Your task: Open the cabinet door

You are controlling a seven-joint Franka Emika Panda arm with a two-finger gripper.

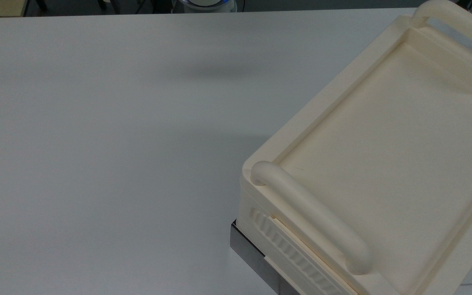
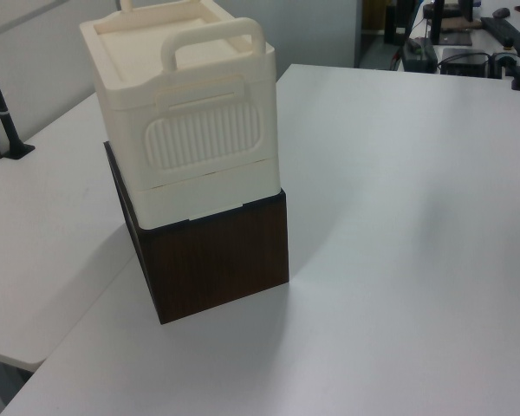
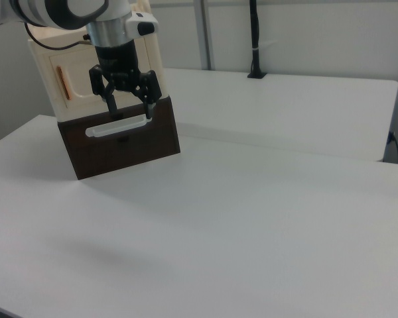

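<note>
The cream cabinet (image 3: 46, 66) stands on a dark brown box (image 3: 119, 146) at the right view's upper left. Its door (image 3: 79, 76) is the flat cream side panel facing the right view's camera, lying flush and shut, with a copper-orange strip handle (image 3: 64, 81) near the right view's left end. My gripper (image 3: 129, 109) hangs open in front of the door's other end, fingers (image 3: 111, 105) pointing down, holding nothing. The arm hides part of the door. The cabinet top (image 1: 383, 143) fills the top view's right, and the cabinet (image 2: 182, 113) sits at the left view's upper left.
A white bar handle (image 3: 116, 126) runs across the brown box just below my fingertips. The ribbed drawer front (image 2: 204, 139) and a thick top handle (image 2: 212, 35) face the left view. The white table (image 3: 252, 218) spreads wide beside the cabinet. A black pole (image 3: 255, 40) stands at the back.
</note>
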